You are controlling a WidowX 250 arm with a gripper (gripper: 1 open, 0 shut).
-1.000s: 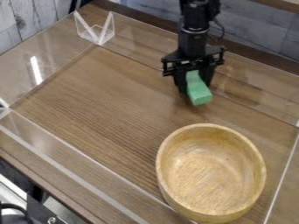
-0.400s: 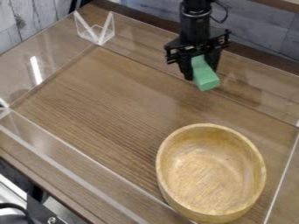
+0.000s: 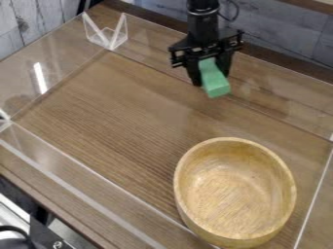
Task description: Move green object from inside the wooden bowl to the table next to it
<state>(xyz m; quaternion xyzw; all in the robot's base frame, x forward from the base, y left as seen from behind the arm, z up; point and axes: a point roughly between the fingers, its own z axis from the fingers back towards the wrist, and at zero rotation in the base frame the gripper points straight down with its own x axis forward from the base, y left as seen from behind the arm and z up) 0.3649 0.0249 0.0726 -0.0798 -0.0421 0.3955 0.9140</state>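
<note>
The gripper (image 3: 208, 70), fingers partly closed around the green bar (image 3: 215, 80), has lifted it higher and carried it leftward over the table (image 3: 117, 117) within the last second. The bar is thus already out of the empty wooden bowl (image 3: 236, 190) and well apart from it, still to be set down.

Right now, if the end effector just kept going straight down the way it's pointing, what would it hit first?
The end effector points down, shut on the green object. Below looks like bare table, so the block would probably touch the wood first. The wooden bowl sits off to the side.
</note>
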